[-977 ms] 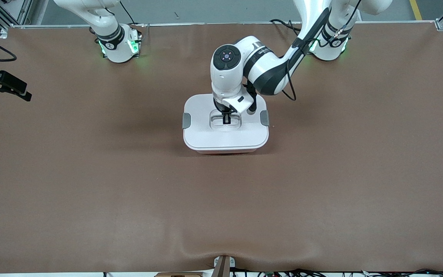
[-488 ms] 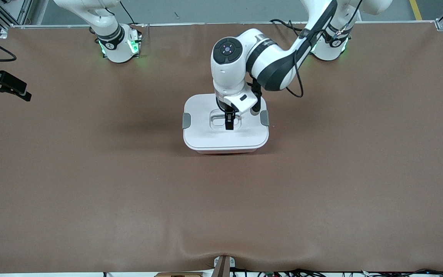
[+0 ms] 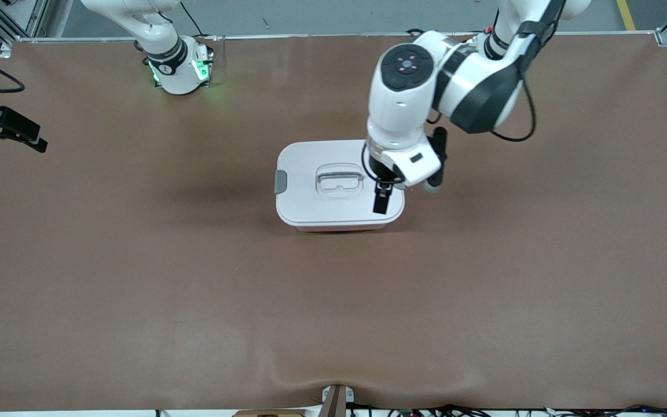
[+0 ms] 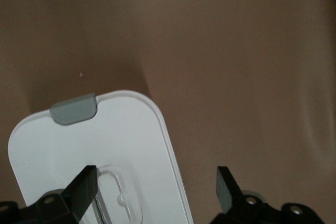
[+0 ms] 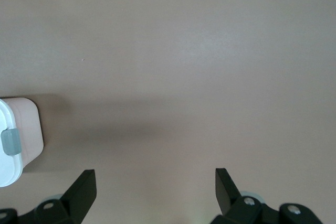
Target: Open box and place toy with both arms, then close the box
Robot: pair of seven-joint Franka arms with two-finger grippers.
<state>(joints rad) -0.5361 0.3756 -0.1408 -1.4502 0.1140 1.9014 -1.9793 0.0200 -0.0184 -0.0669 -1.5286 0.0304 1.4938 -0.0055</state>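
The box (image 3: pixel 310 202) stands in the middle of the table with its white lid on; a strip of its pink wall (image 5: pixel 30 124) shows in the right wrist view. The recessed handle (image 3: pixel 339 179) in the lid lies bare. One grey clip (image 3: pixel 281 181) shows at the right arm's end. My left gripper (image 3: pixel 381 200) hangs open above the box's end toward the left arm, with nothing between its fingers (image 4: pixel 86 177). In the left wrist view the lid (image 4: pixel 121 129) and a grey clip (image 4: pixel 73 109) lie below it. My right gripper (image 5: pixel 155 182) waits open, high over bare table. The toy is out of view.
A brown mat (image 3: pixel 484 278) covers the whole table. My right gripper (image 3: pixel 3 130) juts in high at the right arm's end. The mat bulges near the front edge (image 3: pixel 333 379).
My left gripper has opened off the lid's handle, risen and swung toward the left arm's end of the box. The box and the right arm have not moved.
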